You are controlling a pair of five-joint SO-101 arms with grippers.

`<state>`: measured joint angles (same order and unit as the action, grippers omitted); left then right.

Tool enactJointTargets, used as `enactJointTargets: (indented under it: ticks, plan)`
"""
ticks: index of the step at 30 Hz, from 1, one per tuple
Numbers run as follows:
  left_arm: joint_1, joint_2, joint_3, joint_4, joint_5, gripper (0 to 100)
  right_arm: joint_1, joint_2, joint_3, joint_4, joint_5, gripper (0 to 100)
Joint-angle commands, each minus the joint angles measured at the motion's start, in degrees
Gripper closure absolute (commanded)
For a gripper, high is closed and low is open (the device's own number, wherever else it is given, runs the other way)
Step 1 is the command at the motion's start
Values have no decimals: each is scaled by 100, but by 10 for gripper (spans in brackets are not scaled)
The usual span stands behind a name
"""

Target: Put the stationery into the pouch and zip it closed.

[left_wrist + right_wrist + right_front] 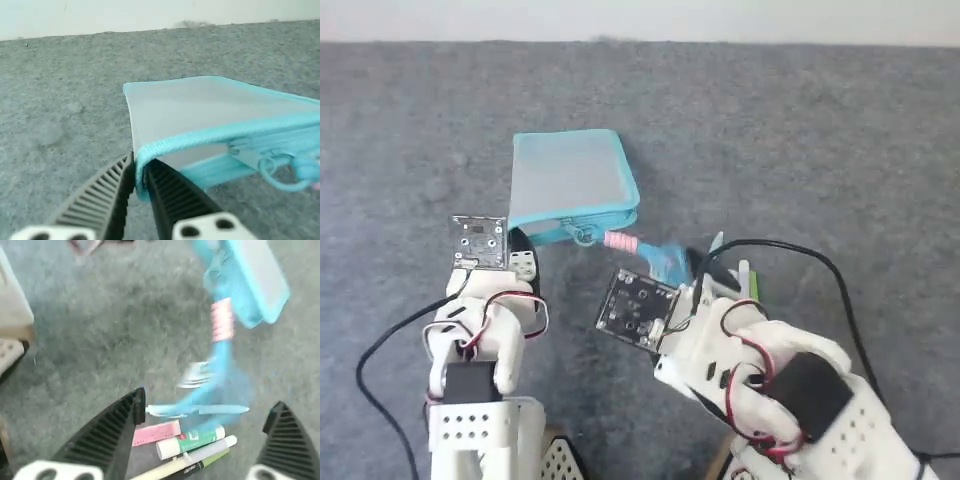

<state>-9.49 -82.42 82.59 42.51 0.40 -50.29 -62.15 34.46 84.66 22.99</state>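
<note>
Two hands, one split: the left hand (139,167) pinches the pouch (570,180) at its zip-side corner, while the right hand (208,402) hangs wide open, empty, over an eraser (156,433), glue stick (190,441) and pen (192,457) lying on the bench (820,150) near the pouch's zip side, so the right is nearer.

White plastic left arm (480,350) and right arm (770,375); black motor blocks (815,393); red, black cables (848,300) looping along joints; square camera boards (638,308) at wrists; ribbed black fingers (107,192) on white mounts with screw holes.
</note>
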Motion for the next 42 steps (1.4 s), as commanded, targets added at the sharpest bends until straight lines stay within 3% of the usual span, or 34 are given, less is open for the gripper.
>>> enactJointTargets:
  ticks: [1, 6, 9, 14, 18, 21, 30, 42]
  plan:
    - [-53, -123, -338, -9, 97, 988, -40, -84, -659, 31, -202, 623]
    - [-88, -123, -347, -18, 220, 988, -207, 31, -695, -497, -325, 623]
    - [-88, -123, -347, -18, 290, 988, -189, 602, 149, -1736, -466, 623]
    - [-88, -123, -321, 18, 308, 988, -189, 1868, 1336, -4295, -1521, 623]
    - [-88, -114, -312, 0, 308, 988, -189, 2730, 1591, -5402, -2145, 623]
    - [-88, -97, -312, 0, 308, 988, -180, 3257, 1591, -5956, -2189, 623]
    - [-53, -97, -312, 9, 281, 988, 497, 3943, 1574, -6888, -2215, 629]
    - [-53, -88, -251, -18, 273, 987, 646, 3925, 1565, -6862, -2180, 963]
